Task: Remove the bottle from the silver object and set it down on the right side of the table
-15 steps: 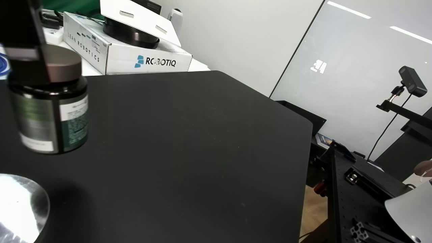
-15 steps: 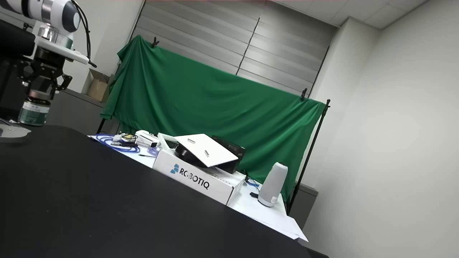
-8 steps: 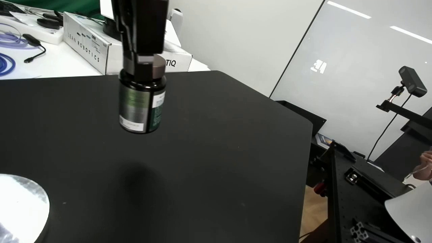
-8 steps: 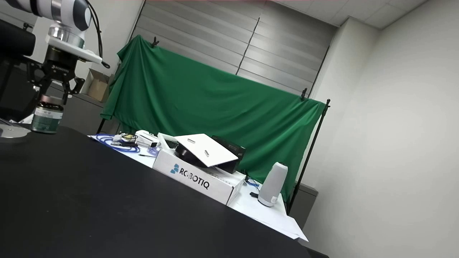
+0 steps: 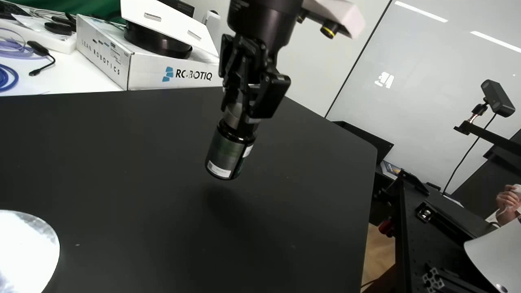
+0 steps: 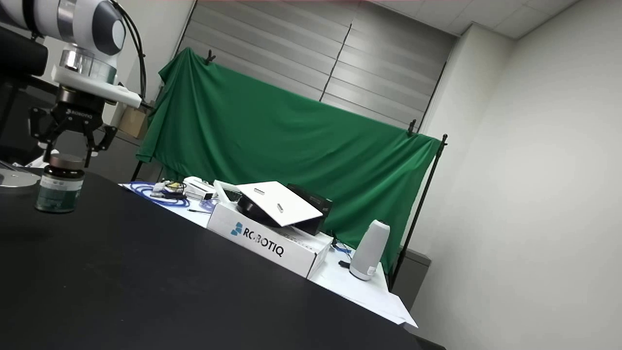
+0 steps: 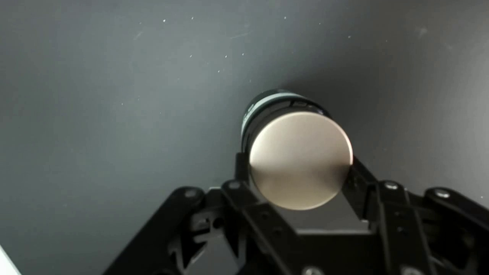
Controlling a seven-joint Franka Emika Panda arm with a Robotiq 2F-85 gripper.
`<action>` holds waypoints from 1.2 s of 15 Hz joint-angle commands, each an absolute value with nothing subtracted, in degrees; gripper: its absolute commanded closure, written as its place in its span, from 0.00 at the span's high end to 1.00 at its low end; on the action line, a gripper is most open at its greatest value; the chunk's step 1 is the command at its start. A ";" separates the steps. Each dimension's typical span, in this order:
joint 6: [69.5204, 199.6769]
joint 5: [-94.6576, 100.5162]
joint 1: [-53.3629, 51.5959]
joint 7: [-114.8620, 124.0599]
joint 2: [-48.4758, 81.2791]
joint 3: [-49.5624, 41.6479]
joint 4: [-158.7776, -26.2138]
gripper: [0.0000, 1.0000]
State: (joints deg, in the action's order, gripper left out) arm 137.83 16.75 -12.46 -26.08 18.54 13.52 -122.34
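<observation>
The jaws have carried the bottle (image 5: 227, 154) farther across the table (image 5: 122, 195), away from the silver disc (image 5: 26, 250), and it leans more than it did before.

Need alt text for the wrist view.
A black gripper holds a dark bottle by its pinkish-beige cap, seen top-on over the black table. A white sliver cuts the lower-left corner, too little to identify.

Tool (image 7: 298, 160) downward and aslant, jaws mid-grip
</observation>
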 commanded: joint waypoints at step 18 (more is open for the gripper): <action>160.28 15.63 -6.69 -28.32 9.50 12.46 -148.39 0.35</action>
State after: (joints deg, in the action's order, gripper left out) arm 159.41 15.73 -6.99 -27.60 10.43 12.85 -147.10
